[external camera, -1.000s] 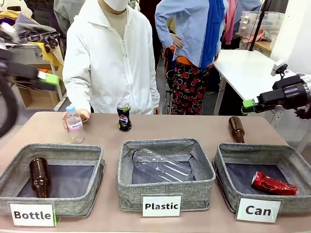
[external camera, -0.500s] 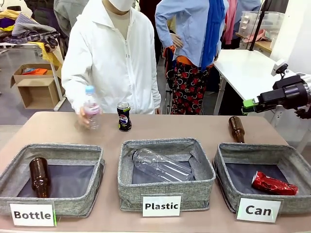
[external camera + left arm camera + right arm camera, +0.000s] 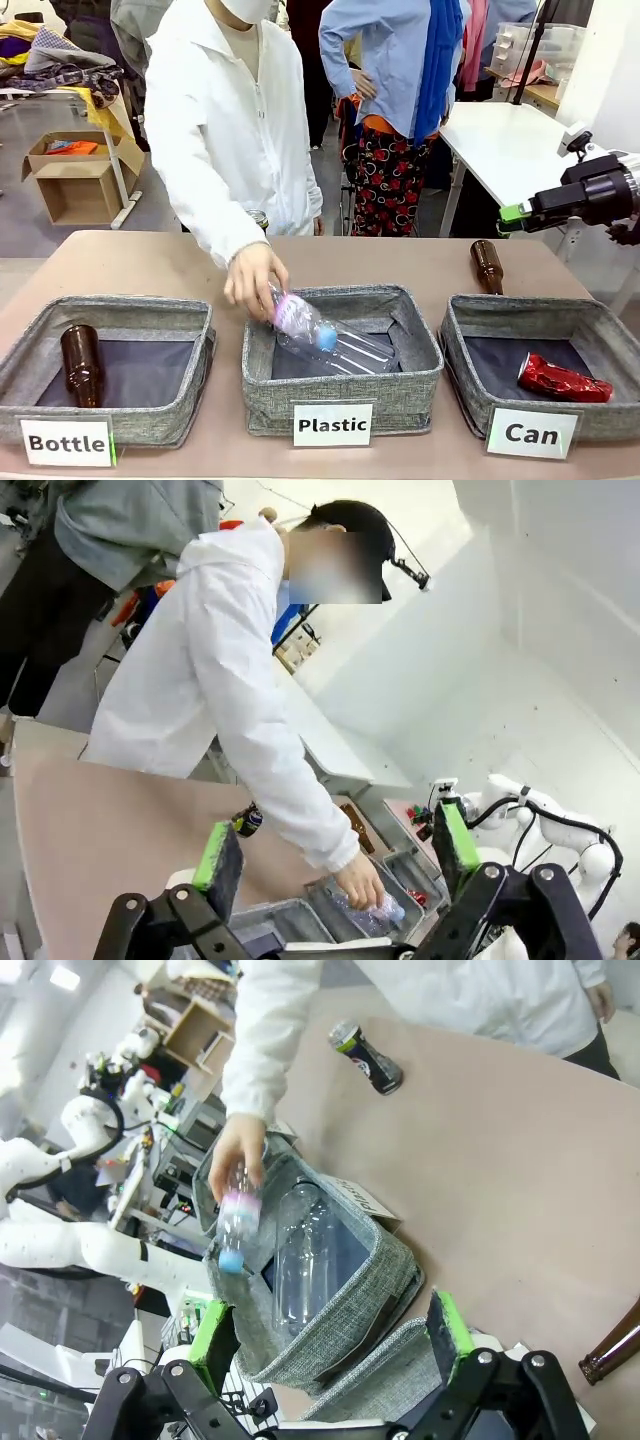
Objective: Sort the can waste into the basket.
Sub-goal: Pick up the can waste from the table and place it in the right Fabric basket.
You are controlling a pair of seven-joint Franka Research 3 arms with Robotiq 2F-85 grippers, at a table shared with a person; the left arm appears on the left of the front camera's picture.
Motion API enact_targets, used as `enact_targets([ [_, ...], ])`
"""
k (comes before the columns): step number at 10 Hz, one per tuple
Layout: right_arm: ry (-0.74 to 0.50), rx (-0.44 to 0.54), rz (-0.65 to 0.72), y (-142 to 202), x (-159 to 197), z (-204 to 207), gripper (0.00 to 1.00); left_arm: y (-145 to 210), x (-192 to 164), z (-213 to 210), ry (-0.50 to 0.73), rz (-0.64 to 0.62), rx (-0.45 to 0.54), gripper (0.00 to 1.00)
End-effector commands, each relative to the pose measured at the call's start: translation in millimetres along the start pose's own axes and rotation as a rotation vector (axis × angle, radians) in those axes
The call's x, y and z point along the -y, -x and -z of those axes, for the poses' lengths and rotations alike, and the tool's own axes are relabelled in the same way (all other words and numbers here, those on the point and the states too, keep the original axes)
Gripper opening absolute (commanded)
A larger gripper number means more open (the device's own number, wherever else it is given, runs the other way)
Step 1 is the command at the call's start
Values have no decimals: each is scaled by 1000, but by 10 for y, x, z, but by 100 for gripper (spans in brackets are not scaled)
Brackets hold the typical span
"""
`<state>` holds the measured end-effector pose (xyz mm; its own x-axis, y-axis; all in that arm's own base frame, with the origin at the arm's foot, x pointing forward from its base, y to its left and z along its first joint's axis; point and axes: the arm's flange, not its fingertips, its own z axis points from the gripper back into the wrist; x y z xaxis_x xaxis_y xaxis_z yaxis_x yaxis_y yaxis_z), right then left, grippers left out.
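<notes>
Red crushed can (image 3: pixel 563 380) is lying in the Can basket (image 3: pixel 530 305) at the near right. At the Plastic bin (image 3: pixel 265 395), a person's hand (image 3: pixel 252 280) is holding a small bottle (image 3: pixel 298 320) over it. Black-and-blue can (image 3: pixel 368 1058) is sitting on the table (image 3: pixel 420 262) farther back. Right claw (image 3: pixel 330 1325) and left claw (image 3: pixel 338 845) are both hanging wide open, gripping nothing

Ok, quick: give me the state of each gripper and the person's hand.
Left gripper: open, empty.
Right gripper: open, empty.
Person's hand: holding a small plastic bottle over the Plastic bin.
</notes>
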<state>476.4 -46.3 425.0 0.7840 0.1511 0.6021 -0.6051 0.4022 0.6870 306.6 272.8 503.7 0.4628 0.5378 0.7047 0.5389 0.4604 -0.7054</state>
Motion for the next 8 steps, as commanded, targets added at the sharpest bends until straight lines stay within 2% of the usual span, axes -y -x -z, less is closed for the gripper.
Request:
enact_targets([
  [1,2,-4,-6,-15,-29,-17,100,11,163,376,-10,53,-67,100],
  [3,2,-4,-6,-15,-29,-17,100,181,171,1192,-22,69,-283,100],
  [5,2,-4,-6,-15,-29,-17,100,324,126,1758,-34,62,-412,100],
  [6,2,-4,-6,-15,-29,-17,100,330,91,1834,-38,49,-427,100],
  [8,2,-4,-6,-15,-29,-17,100,175,3,1524,-67,19,-334,100],
])
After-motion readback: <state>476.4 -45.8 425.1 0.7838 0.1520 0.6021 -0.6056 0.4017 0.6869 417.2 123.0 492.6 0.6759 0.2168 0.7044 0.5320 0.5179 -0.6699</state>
